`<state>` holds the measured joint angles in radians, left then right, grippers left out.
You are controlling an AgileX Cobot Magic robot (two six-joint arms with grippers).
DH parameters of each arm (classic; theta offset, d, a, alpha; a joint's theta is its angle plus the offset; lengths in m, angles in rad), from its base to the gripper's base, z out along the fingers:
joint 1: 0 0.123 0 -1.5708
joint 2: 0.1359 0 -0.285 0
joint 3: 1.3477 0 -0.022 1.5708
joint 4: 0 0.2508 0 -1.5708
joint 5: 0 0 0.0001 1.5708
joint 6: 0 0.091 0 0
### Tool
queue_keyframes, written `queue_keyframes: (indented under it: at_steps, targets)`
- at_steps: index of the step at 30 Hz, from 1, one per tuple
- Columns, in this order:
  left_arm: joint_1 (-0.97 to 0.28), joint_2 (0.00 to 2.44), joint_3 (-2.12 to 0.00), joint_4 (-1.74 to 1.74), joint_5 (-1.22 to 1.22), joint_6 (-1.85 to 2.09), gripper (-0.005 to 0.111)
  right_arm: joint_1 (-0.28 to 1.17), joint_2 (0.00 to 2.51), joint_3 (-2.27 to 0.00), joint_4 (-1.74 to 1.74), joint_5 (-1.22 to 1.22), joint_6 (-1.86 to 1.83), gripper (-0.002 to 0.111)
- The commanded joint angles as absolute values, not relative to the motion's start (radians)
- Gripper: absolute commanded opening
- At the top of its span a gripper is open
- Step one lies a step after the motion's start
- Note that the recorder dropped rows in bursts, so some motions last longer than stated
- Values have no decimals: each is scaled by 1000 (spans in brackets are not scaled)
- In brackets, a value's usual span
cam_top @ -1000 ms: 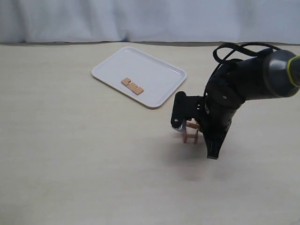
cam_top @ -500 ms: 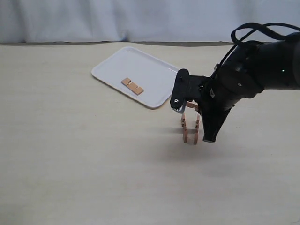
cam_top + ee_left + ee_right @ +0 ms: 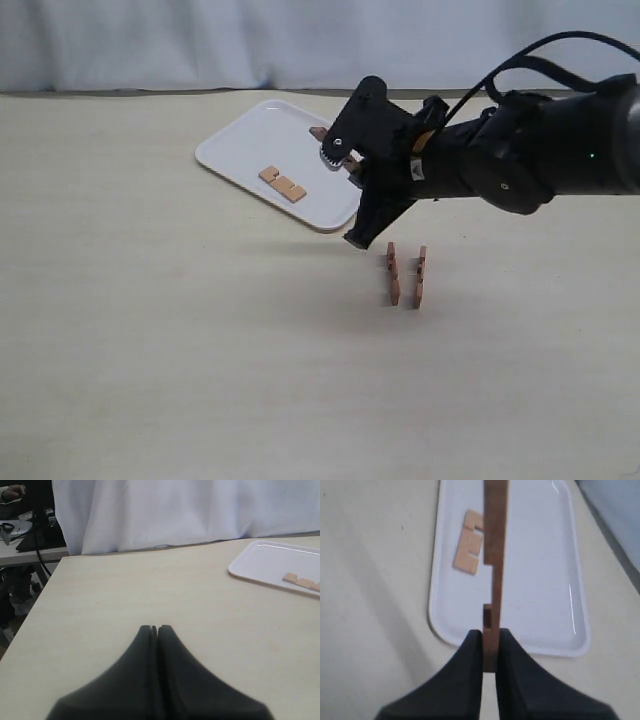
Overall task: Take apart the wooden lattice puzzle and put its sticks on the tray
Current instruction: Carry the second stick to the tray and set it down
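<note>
My right gripper (image 3: 352, 172) (image 3: 490, 645) is shut on the end of one reddish-brown notched stick (image 3: 494, 555) and holds it in the air over the near right edge of the white tray (image 3: 250, 135) (image 3: 540, 580). One pale stick (image 3: 283, 183) (image 3: 470, 550) lies flat on the tray. Of the lattice puzzle, two sticks (image 3: 393, 273) (image 3: 419, 276) remain, standing on edge side by side on the table below and right of that gripper. In the left wrist view my left gripper (image 3: 154, 628) is shut and empty, far from the tray (image 3: 260, 562). It is out of the exterior view.
The beige table (image 3: 150, 330) runs back to a white curtain (image 3: 200, 40). In the left wrist view the table's side edge (image 3: 35, 610) drops off to cluttered equipment (image 3: 20, 525) beyond it.
My right gripper has risen and swung left toward the tray with one stick pulled from the puzzle. Two sticks stayed standing on the table.
</note>
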<state>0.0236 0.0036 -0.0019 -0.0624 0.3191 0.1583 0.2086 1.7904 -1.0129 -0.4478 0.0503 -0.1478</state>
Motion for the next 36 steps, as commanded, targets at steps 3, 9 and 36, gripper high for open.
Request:
queue_keyframes:
  at_steps: [3, 9, 36]
  targets:
    - [23, 0, 0, -62, 309, 159, 0, 207, 1874, -1010, -312, -228, -139, 4]
    - [23, 0, 0, -60, 309, 159, 0, 207, 1953, -1012, -24, -520, -179, 4]
    - [23, 0, 0, -60, 309, 159, 0, 207, 2279, -1740, 301, 254, -275, 57]
